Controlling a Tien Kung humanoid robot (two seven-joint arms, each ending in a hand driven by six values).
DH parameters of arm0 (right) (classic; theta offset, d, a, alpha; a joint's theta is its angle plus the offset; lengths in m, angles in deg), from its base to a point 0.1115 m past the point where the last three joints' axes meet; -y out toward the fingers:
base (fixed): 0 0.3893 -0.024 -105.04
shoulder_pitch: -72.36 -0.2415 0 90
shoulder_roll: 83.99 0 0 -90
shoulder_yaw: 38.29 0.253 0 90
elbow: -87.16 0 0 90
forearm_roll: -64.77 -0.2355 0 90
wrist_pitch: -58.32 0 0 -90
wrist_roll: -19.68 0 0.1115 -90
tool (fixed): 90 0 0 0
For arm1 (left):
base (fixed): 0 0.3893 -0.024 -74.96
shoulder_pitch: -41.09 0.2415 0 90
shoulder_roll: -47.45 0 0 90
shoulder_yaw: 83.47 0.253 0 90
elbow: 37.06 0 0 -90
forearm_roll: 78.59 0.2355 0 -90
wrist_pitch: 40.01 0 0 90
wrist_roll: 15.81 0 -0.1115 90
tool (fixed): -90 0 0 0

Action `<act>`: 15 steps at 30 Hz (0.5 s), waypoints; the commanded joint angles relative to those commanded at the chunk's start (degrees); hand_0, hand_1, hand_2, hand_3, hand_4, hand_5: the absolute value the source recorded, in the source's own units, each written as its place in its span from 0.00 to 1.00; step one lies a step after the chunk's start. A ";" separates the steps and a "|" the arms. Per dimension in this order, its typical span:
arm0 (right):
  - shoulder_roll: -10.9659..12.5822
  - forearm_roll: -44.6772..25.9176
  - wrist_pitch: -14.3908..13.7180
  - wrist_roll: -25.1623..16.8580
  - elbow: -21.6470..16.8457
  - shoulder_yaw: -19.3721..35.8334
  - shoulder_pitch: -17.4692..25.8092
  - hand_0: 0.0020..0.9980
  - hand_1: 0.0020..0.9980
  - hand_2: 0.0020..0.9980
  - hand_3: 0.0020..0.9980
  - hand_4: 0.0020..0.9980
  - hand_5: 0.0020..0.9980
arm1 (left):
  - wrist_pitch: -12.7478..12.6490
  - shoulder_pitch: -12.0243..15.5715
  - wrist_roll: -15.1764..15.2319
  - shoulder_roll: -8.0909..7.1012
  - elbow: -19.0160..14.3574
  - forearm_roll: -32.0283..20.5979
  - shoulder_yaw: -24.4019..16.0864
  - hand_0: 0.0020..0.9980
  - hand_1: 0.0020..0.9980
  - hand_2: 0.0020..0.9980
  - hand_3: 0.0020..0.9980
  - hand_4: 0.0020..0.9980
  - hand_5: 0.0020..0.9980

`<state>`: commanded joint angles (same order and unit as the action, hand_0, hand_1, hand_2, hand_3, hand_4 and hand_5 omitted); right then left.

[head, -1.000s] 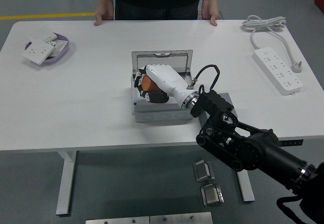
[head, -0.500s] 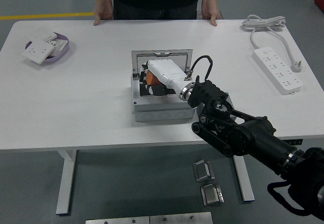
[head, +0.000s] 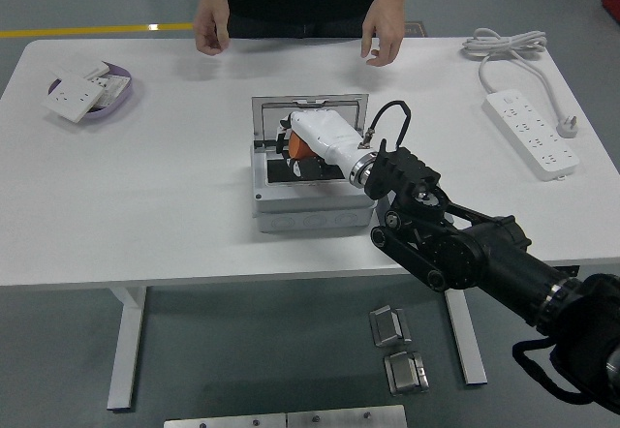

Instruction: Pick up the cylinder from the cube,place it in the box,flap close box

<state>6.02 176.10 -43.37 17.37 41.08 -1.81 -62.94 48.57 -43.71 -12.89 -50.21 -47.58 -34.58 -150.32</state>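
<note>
Step now: I am on the middle part of the job, putting the orange cylinder (head: pixel 299 146) into the box (head: pixel 312 194).
My right hand (head: pixel 293 151): it is down inside the open box, near the back wall by the lid (head: pixel 310 108). My black fingers (head: pixel 292 168) are curled around the cylinder. I think I am holding it, but the white shell of my hand hides most of the grip.
Where the cylinder is: inside the box, at the back, under my hand. I cannot tell if it sits on the box floor or hangs just above it.
My right arm: it comes from the near right side of the box and reaches up and over the front wall, hand nearly level.
My left hand: not seen.
The lid: it stands up at the back of the box.
Next move: I think I must let go, pull my hand out past the front wall, then flap the lid down.
Person: stands at the far side of the tabletop (head: pixel 145 205), both hands lifted just above the edge beyond the box.
</note>
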 joint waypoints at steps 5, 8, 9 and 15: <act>0.30 1.57 1.52 -0.42 0.07 -0.08 -0.36 0.26 0.34 0.39 0.33 0.09 0.00 | 0.00 -0.01 -0.01 -0.02 -0.02 0.06 0.00 0.62 0.65 0.64 0.66 0.71 0.23; 0.69 3.07 2.90 -0.64 -0.05 -0.25 -0.62 0.29 0.37 0.42 0.41 0.27 0.00 | 0.00 -0.01 -0.01 -0.03 -0.05 0.18 -0.05 0.62 0.64 0.64 0.66 0.71 0.23; 0.80 3.50 3.22 -0.65 -0.08 -0.30 -0.70 0.29 0.37 0.42 0.41 0.27 0.00 | 0.00 -0.01 -0.01 -0.03 -0.06 0.21 -0.07 0.62 0.64 0.64 0.66 0.71 0.23; 1.29 5.72 4.72 -1.05 -0.09 -0.29 -1.06 0.59 0.56 0.55 0.59 0.65 0.00 | 0.00 -0.02 -0.02 -0.03 -0.09 0.35 -0.10 0.62 0.64 0.64 0.66 0.71 0.22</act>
<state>7.30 181.83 -38.65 16.32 41.00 -2.10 -64.00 48.56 -43.73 -12.92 -50.24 -47.67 -34.23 -150.41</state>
